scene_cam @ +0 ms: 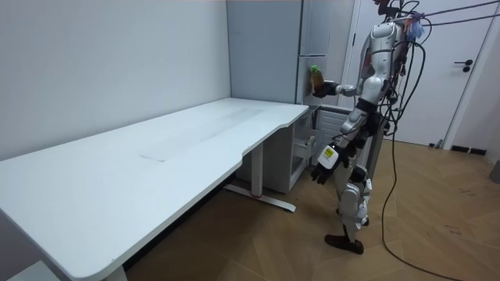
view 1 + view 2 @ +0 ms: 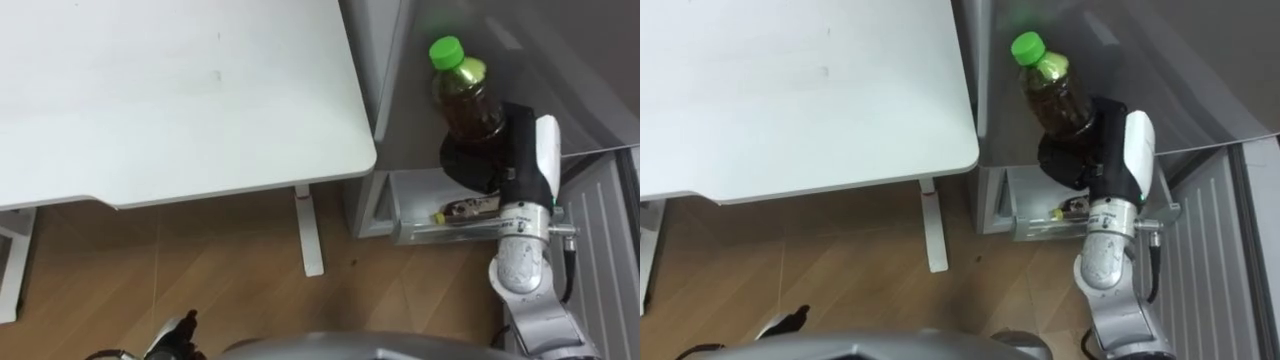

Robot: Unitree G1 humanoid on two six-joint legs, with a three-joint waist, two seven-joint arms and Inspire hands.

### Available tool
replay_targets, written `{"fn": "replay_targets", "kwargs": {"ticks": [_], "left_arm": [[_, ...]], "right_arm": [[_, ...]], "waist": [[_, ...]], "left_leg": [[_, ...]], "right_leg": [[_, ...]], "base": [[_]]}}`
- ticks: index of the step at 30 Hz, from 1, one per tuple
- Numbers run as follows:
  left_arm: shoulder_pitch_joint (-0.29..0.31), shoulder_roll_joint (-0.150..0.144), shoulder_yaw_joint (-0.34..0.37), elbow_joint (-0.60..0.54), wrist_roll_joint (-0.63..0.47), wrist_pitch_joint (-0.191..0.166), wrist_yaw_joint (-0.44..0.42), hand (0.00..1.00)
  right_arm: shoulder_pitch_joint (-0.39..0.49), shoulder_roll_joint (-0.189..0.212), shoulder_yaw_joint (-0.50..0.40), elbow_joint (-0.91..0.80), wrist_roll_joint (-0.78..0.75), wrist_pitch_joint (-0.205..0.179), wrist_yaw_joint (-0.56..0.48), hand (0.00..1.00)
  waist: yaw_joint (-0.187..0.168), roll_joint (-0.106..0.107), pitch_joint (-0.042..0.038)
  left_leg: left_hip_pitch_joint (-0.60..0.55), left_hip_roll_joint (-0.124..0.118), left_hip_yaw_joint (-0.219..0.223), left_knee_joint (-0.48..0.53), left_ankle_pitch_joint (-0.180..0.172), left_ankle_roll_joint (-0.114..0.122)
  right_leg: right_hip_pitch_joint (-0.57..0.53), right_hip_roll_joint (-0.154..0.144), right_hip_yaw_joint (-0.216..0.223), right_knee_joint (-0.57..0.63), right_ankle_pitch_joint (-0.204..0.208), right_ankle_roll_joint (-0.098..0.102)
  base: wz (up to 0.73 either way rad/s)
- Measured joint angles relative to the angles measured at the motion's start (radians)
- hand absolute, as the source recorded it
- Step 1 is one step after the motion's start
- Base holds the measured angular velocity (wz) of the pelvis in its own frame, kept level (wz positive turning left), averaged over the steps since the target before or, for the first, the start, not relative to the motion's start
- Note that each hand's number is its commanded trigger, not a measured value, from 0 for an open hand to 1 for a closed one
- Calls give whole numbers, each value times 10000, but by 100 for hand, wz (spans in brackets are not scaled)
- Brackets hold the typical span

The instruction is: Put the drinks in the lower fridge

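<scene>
One clear bottle of brown tea (image 2: 468, 100), green cap (image 2: 446, 51) uppermost, axis near upright, gripped low by right robot hand (image 2: 515, 150).

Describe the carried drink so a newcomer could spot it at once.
Find the grey fridge beside the white desk. In front of it, the robot's right hand grips a bottle of brown drink; its bright green cap marks it out.

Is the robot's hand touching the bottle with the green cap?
Touching. The left eye view shows the right hand curled round the lower part of the bottle, holding it up. The left hand hangs low.
</scene>
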Motion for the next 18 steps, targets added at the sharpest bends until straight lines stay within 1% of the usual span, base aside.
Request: {"fn": "replay_targets", "kwargs": {"ticks": [3, 6, 7, 10, 13, 18], "left_arm": [[-18, -28, 136, 3, 13, -17, 111, 0], [-18, -29, 132, 6, -25, -104, 242, 0], [-18, -29, 130, 8, -125, -124, 250, 0], [-2, -32, 124, 32, -361, -127, 259, 0], [-2, -79, 119, 11, -357, -127, 283, 0], [-1, -146, 123, -4, -360, -133, 285, 0]], "right_arm": [[0, 23, -45, 186, 990, 0, -500, 100], [0, 53, -315, 304, 1999, 0, -940, 100], [0, 54, -380, 338, 2507, -1, -1137, 100], [-1, 53, -473, 630, 3283, -4, -1579, 100], [-9, 54, -506, 999, 3858, -4, -1875, 100], [-14, 62, -508, 1062, 4637, -4, -2230, 100]], "waist": [[3, -17, 17], [13, -16, 28], [1, -15, 29], [10, -2, 38], [26, 44, 44], [51, 144, 43]], "left_leg": [[3, 0, 6, -4, 0, 0], [-1, -1, 31, -36, -1, -1], [3, -1, 33, -55, -1, -1], [-7, -1, 35, -84, -1, -1], [-69, -3, 41, -81, -1, -1], [-159, -3, 37, -58, -1, -1]], "right_leg": [[-3, 4, 12, 7, -5, 5], [-33, 7, 50, 14, -5, 6], [-36, 11, 54, 10, -5, 6], [-50, 17, 63, 2, -5, 5], [-124, 16, 73, 8, -5, 5], [-183, 15, 70, 13, -6, 6]], "base": [[0], [0], [0], [0], [0], [0]]}}
